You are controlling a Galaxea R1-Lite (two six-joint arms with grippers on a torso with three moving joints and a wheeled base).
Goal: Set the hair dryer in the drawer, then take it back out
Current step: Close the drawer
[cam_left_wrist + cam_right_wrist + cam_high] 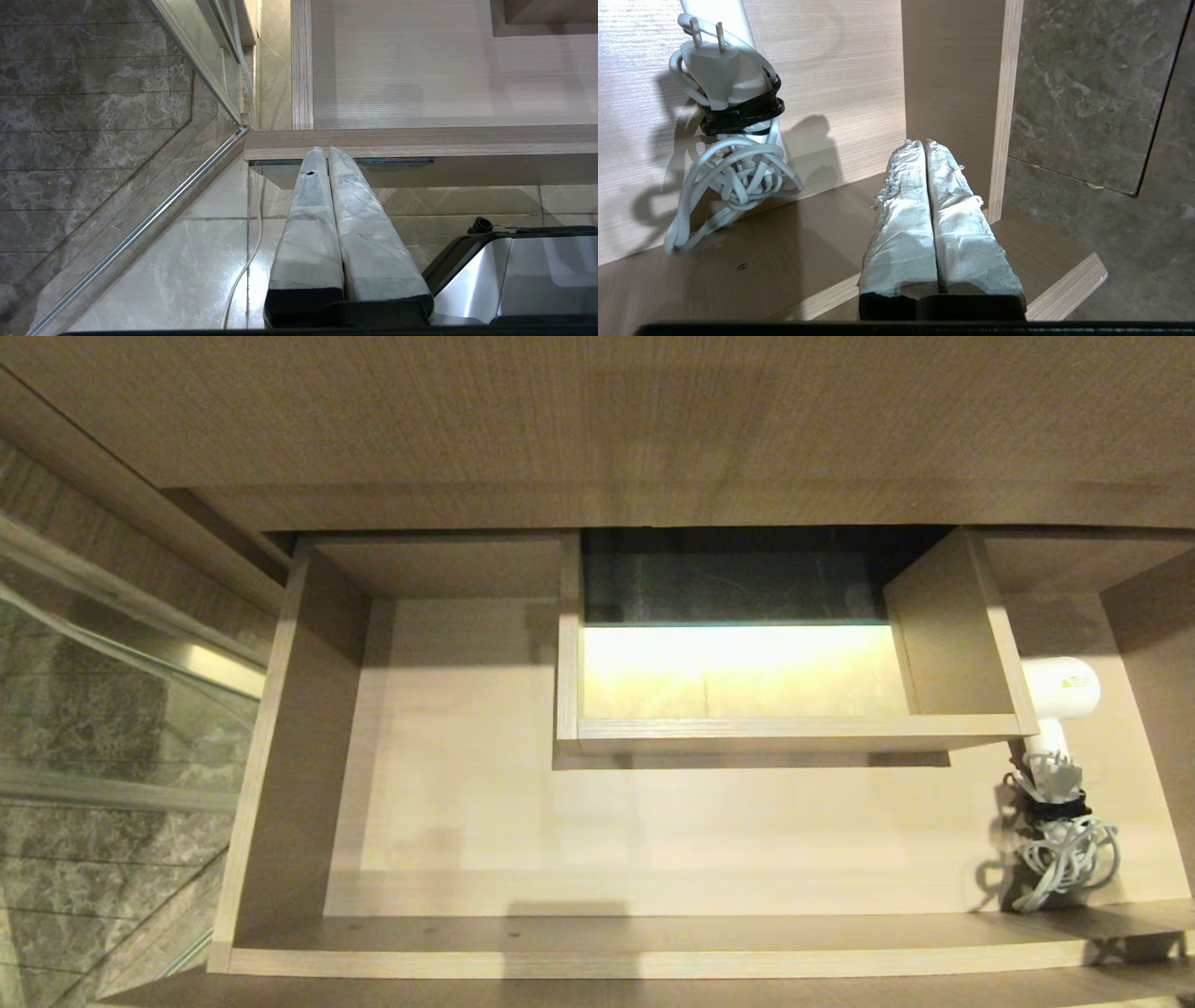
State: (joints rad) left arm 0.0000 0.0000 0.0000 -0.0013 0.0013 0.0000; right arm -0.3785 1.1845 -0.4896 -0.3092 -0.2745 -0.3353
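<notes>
The drawer (653, 947) stands pulled out, pale wood grain, with a boxed cut-out (747, 733) at its middle back. The white hair dryer (1064, 686) lies inside at the drawer's right end, with its bundled cord (1064, 849) and black strap toward the front wall. In the right wrist view the plug and cord (733, 172) lie on the drawer floor (840, 60). My right gripper (924, 142) is shut and empty over the front right corner, apart from the cord. My left gripper (325, 150) is shut, below the drawer's front left corner (420, 137). Neither gripper shows in the head view.
The countertop (597, 420) overhangs the drawer's back. A glass panel with a metal rail (112, 709) runs along the left over dark marble. Pale floor tiles, a thin white cable (243, 270) and my own base (514, 266) lie below the drawer front.
</notes>
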